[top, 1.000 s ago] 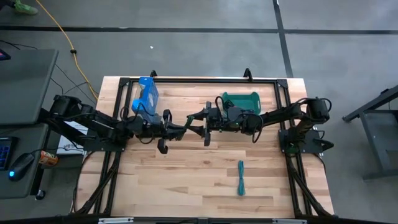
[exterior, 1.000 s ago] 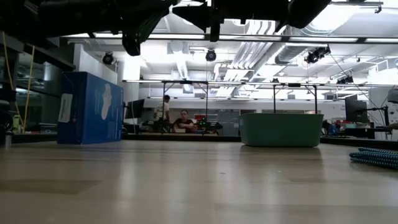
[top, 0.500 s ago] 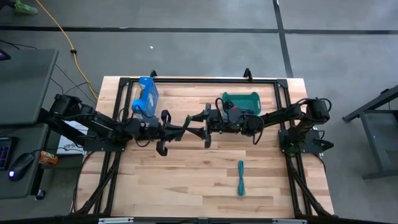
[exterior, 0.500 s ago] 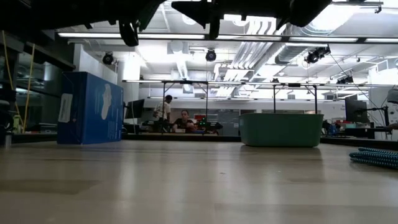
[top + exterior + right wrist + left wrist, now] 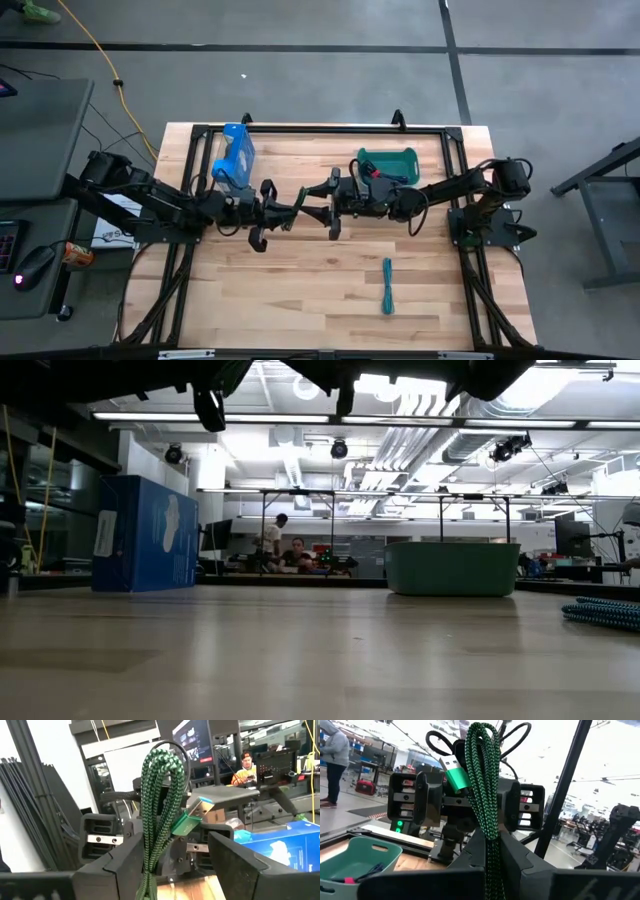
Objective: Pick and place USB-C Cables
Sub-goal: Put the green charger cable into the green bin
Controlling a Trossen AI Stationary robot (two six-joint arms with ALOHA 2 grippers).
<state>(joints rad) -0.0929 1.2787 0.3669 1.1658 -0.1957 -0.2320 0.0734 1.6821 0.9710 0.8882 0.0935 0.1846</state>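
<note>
High view: above the middle of the surface (image 5: 300,285), the left gripper (image 5: 296,210) jaws clamp the green cable (image 5: 485,795); the right gripper (image 5: 312,190) faces it, jaws wide apart around the bundle.

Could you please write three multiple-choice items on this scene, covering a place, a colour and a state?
1. Where does the teal cable lie?
A. in the bin
B. on the table
C. on the blue box

2. What colour is the cable held by the left gripper?
A. green
B. red
C. yellow

3. How does the right gripper stand?
A. shut on the cable
B. out of view
C. open

Key: 1 B, it rests on bare wood; 2 A, green braid between the fingers; 3 C, its fingers stand apart around the cable.
</note>
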